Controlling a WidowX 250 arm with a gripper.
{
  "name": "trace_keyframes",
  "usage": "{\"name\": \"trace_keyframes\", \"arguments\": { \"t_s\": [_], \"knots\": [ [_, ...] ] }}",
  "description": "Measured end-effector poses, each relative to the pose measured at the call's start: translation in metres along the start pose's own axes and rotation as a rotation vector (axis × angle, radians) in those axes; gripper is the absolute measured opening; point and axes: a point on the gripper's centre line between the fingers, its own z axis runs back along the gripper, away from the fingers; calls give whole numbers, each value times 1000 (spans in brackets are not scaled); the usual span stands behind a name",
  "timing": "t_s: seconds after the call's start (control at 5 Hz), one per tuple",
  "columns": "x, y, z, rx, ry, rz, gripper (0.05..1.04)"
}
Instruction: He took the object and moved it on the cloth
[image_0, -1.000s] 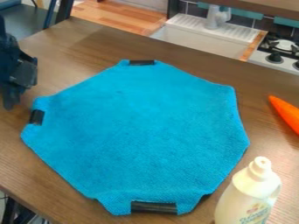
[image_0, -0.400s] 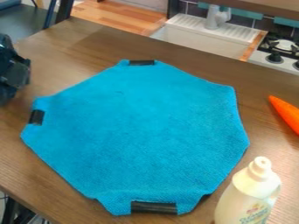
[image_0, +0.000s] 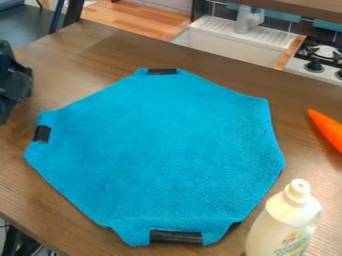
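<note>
The task does not name its object, and the two likely ones both sit off the cloth. One is a pale plastic bottle, upright just beside the cloth's lower right edge; the other is an orange, tapered thing like a carrot, lying on the worktop at the right edge of the view, its narrow end towards the upper left. Which is meant I cannot tell.

The bottle may be heavy if full, with smooth walls that could give a little and slip. I would take it squarely below the shoulder, keep it upright and lower it gently, since a knock up at the narrow cap could tip it. The carrot-like piece looks light and firm, probably a toy; it could roll, so a hold across its thicker part is better than a pinch at the point.

The blue cloth lies spread mostly flat, with black strips at its upper, left and lower edges. It is soft and would likely ruck up if something were dragged over it; a lift and a straight set-down suit it.

The end effector is at the left edge, well apart from both candidates. It has been closing; whether it is holding anything, I cannot tell. Beyond the worktop are a sink and a stove.
</note>
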Motion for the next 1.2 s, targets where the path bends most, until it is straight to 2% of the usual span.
{"name": "trace_keyframes", "arguments": {
  "t_s": [0.2,0.4,0.6,1.0,1.2],
  "knots": [
    [0,2,0,0,0,2,84],
    [0,5,-1,6,1,13,83],
    [-1,7,0,-11,6,42,83],
    [17,25,37,63,-105,39,83],
    [27,22,62,73,-165,21,83]
  ]
}}
